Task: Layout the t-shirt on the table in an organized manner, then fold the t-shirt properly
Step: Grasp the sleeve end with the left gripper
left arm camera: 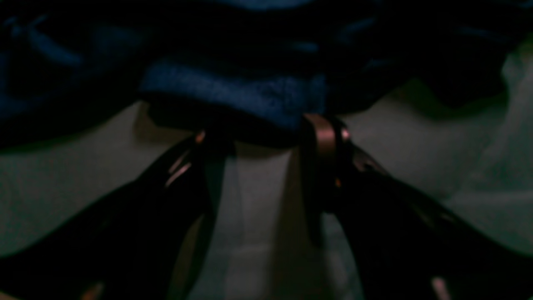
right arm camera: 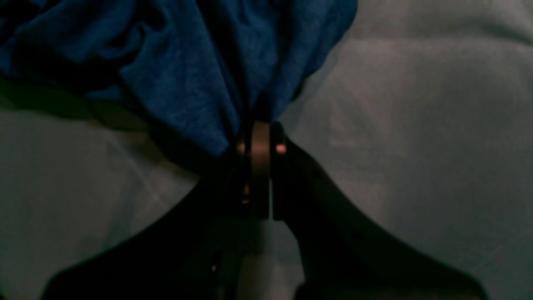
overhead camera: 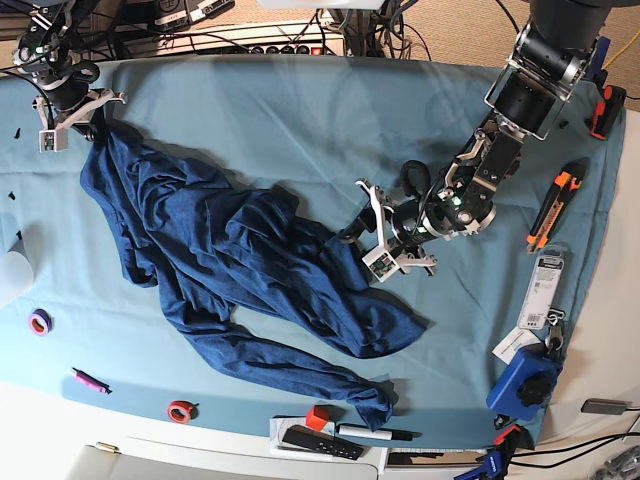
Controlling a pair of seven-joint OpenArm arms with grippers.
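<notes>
So the t-shirt (overhead camera: 240, 260) is sprawled in a wrinkly diagonal heap across the worktop (overhead camera: 300, 110), nowhere near flat, with one long sleeve trailing toward the near edge.

Right fingers (right arm camera: 260, 137) are pinched tight on a bunched bit of the navy fabric. You can see the cloth fanning out above and to the left of them in the right wrist view, with bare teal cover off to their right. In the base view that grip sits at the far corner of the worktop.

Left fingers (left arm camera: 270, 133) are partly open, with a folded blue edge of the shirt lying right at their tips, roughly spanning the gap between them. Whether they actually touch it I can't tell, that view is super dark. Bare worktop cover shows between and below them.
</notes>
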